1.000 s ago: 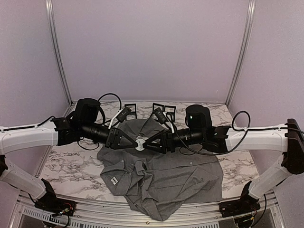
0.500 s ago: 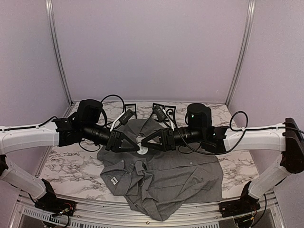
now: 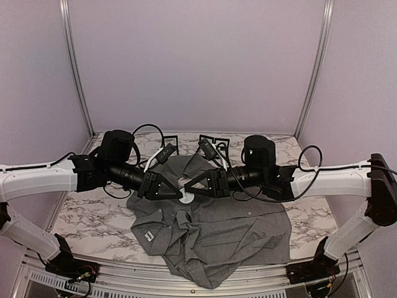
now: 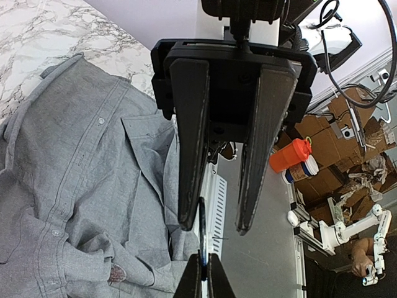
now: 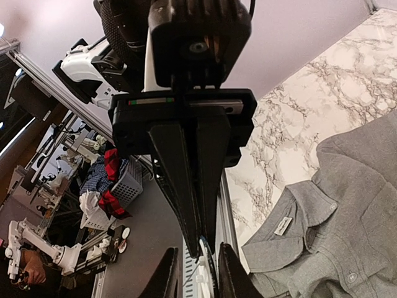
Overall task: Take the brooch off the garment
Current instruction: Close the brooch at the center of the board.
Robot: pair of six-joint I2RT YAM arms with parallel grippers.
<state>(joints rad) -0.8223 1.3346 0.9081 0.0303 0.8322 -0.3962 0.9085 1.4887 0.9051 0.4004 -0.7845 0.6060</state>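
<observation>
Top: shows left gripper (image 3: 177, 194) pinching brooch (image 3: 185, 195) above shirt (image 3: 217, 236), right gripper (image 3: 190, 190) facing it. Left wrist: shows brooch edge-on, clamped low, right gripper spread either side. Right wrist: shows right gripper parted, brooch between.

Walls: pale lilac panels (image 3: 198, 62) fitted | Corners: framed by aluminium uprights (image 3: 75, 68) | Furniture: white grey-veined marble-pattern tabletop (image 3: 93, 214) | Beyond: brown cardboard boxes (image 4: 341, 121) stacked
</observation>
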